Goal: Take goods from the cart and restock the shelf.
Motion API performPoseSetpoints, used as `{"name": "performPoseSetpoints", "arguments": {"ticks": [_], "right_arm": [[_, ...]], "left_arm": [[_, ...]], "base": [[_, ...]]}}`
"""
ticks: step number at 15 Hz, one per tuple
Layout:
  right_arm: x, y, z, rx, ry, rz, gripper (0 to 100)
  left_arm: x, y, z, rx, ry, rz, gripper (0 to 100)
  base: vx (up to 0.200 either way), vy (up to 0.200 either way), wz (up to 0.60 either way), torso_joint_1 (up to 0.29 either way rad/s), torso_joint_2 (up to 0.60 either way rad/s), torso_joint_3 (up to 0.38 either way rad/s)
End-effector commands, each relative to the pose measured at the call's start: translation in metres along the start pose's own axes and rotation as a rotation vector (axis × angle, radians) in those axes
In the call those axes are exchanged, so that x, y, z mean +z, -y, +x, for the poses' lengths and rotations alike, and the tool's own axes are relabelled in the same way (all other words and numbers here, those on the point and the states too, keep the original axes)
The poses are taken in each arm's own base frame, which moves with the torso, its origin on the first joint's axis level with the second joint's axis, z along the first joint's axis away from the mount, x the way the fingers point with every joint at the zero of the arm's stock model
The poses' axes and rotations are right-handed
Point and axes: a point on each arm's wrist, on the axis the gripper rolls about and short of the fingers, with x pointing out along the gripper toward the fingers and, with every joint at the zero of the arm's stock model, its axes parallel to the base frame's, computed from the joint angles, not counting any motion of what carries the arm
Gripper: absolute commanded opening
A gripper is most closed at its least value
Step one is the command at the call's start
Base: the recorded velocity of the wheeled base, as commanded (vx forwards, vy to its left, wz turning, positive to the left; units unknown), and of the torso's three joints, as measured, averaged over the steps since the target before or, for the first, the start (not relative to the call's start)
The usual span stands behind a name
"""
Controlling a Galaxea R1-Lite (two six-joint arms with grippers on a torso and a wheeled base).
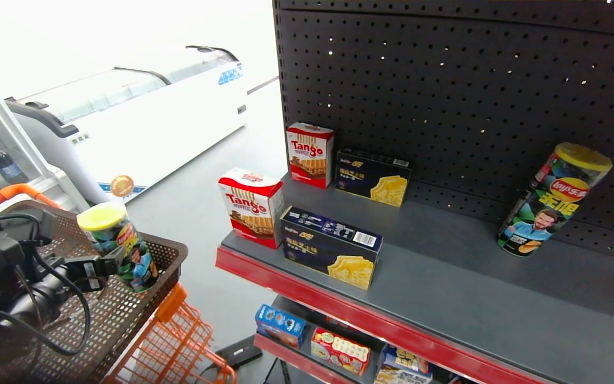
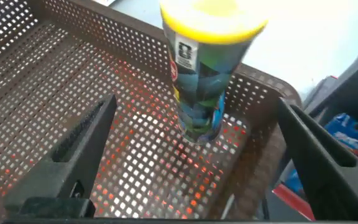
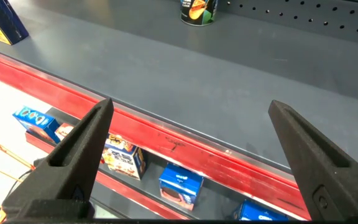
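**Q:** What is the state of the left claw (image 2: 194, 106)?
**A:** Spread wide. The chip can (image 2: 204, 74) stands upright in the far corner of the basket (image 2: 55, 68), in line with the gap between the two fingers. Neither finger pinches it, and contact cannot be confirmed.

**Q:** And the right claw (image 3: 191, 104)?
**A:** Also spread and holding nothing. It is poised above the red front lip (image 3: 166, 140) of the shelf (image 3: 166, 68).

**Q:** What is the primary hazard on the pickup?
**A:** Tipping. The can is tall and narrow, with a smooth round wall. If one finger arrives before the other, it will likely push the can over against the basket wall. Centre the gap on the can before closing.

**Q:** And the secondary hazard?
**A:** Slip or crush. A grip high up near the yellow lid (image 2: 213, 18) may pop the lid or let the body swing. Too firm a squeeze may dent the thin wall. A grip at mid-height is judged safer.

**Q:** What are the hazards on the transfer?
**A:** The can bottom may catch the basket rim if lifted too little. At the shelf, the dark box (image 1: 333, 250) and red box (image 1: 251, 205) crowd the front left, and a low approach could knock them. Open space lies between them and the second can (image 1: 552, 200) near the back panel (image 1: 445, 80). Release only when the base sits flat, or the can may topple and roll off the lip.
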Motion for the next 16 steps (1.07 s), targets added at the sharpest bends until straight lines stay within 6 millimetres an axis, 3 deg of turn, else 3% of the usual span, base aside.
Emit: {"name": "performPoseSetpoints", "arguments": {"ticks": [1,5,15,16], "right_arm": [[0.0,0.0,0.0,0.0,0.0,0.0,100],[0.0,0.0,0.0,0.0,0.0,0.0,100],[0.0,0.0,0.0,0.0,0.0,0.0,100],[0.0,0.0,0.0,0.0,0.0,0.0,100]], "left_arm": [[-0.015,-0.003,0.037,0.005,-0.031,-0.003,100],[-0.022,-0.008,0.058,-0.168,-0.017,0.009,100],[-0.027,-0.008,0.126,-0.166,0.067,0.037,100],[-0.025,-0.007,0.13,-0.169,0.082,0.036,0]], "base": [[0.0,0.0,0.0,0.0,0.0,0.0],[0.0,0.0,0.0,0.0,0.0,0.0],[0.0,0.0,0.0,0.0,0.0,0.0],[0.0,0.0,0.0,0.0,0.0,0.0]]}}
